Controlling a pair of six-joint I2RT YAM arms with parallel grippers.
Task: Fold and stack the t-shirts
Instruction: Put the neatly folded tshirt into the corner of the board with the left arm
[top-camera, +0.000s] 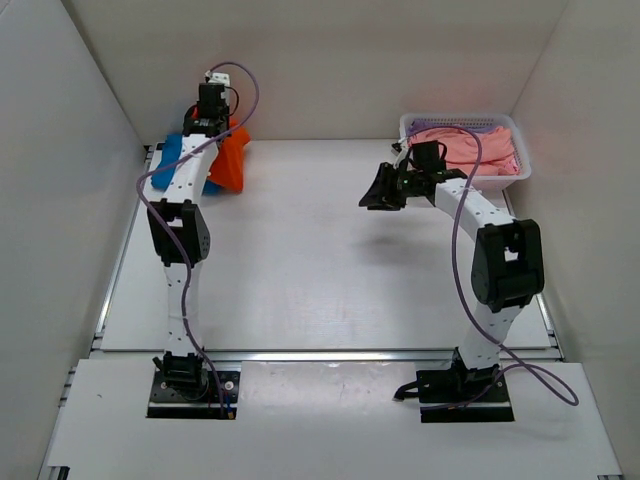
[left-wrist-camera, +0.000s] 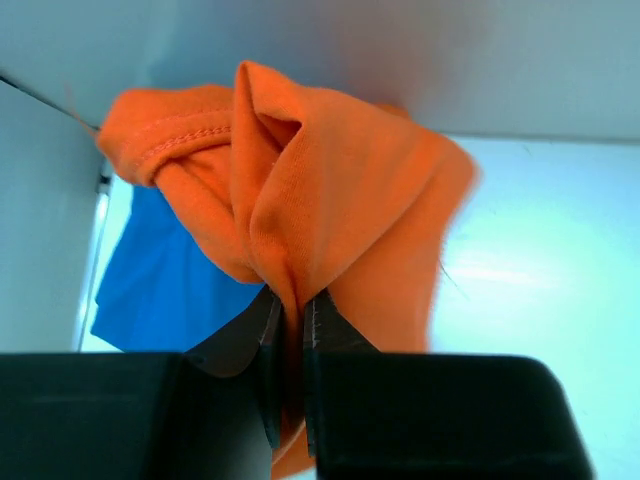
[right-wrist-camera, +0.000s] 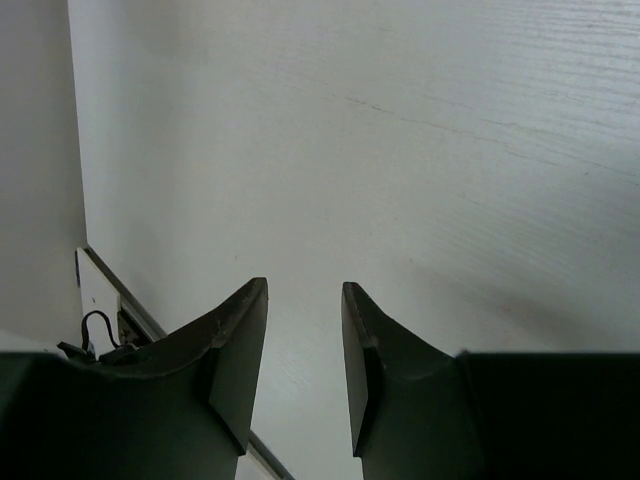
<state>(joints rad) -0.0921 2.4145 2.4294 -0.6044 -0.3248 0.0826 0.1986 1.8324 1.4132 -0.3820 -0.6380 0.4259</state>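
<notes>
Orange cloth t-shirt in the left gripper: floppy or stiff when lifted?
Likely floppy: the bright orange cloth t-shirt bunches in folds at the left gripper. Probably light: a narrow pinch holds it. Might drag the blue cloth shirt beside it.

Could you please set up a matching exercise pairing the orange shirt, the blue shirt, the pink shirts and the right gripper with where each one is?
1 orange t-shirt
2 blue t-shirt
3 pink t-shirts
4 right gripper

A in the white basket
B open above the table
C pinched in the left gripper
D lying in the far left corner

Pairs: 1-C, 2-D, 3-A, 4-B
</notes>
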